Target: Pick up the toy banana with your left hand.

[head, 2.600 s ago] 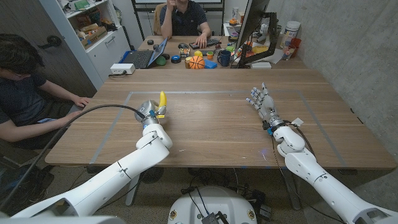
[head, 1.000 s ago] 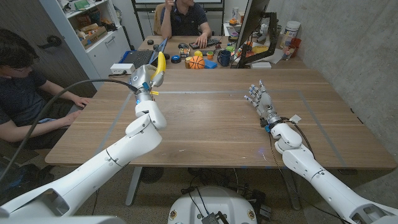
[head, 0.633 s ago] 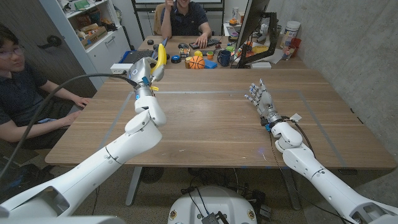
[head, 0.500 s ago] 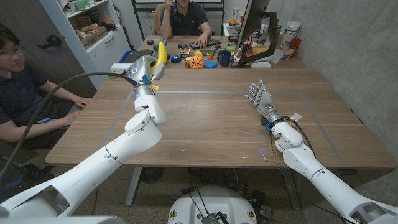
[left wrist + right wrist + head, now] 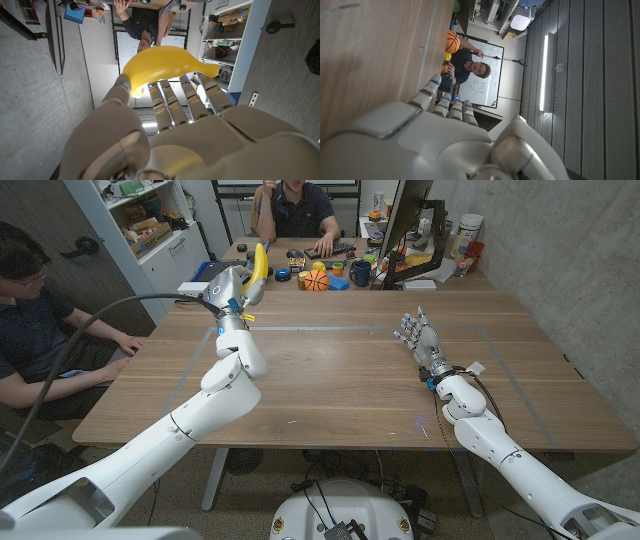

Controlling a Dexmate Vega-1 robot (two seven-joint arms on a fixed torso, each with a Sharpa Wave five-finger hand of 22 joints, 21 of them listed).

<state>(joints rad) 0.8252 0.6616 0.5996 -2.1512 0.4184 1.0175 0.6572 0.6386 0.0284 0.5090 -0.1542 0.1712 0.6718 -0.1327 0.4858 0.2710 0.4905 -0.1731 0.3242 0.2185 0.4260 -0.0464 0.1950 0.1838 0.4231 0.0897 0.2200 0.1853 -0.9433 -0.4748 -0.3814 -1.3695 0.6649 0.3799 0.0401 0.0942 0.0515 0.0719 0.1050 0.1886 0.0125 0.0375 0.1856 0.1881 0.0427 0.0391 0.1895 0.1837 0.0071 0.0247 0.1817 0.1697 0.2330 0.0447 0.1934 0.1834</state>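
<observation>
- Since the earliest frame the left hand (image 5: pixel 232 286) has been climbing from low over the table's left part to well above it; over the last half second it is barely shifting any more.
- That hand is gripping the toy banana (image 5: pixel 259 264), which is riding up with it and is now standing nearly upright above the fingers, its tip pointing away from the robot.
- In the left wrist view the left hand (image 5: pixel 165 125) is curling its fingers (image 5: pixel 167 97) up under the toy banana (image 5: pixel 162 62), with the thumb pressing the fruit's other side; the yellow curve is lying across the fingertips.
- Beyond the lifted hand, a laptop (image 5: pixel 232 272) is sitting on the far desk, and a small basketball (image 5: pixel 314 280) is lying further toward the robot's right among other small items.
- A person (image 5: pixel 290 205) is sitting behind that desk, straight past the banana.
- Off to the left hand's outer side, another person (image 5: pixel 40 320) is sitting at the table's edge with a forearm on the wood; this person's head is now bending lower than half a second ago.
- Well apart, on the robot's right, the right hand (image 5: pixel 418 337) is staying where it was in every earlier frame, fingers up, slightly apart and holding nothing.
- The wooden table (image 5: pixel 330 370) is lying bare between the two hands.
</observation>
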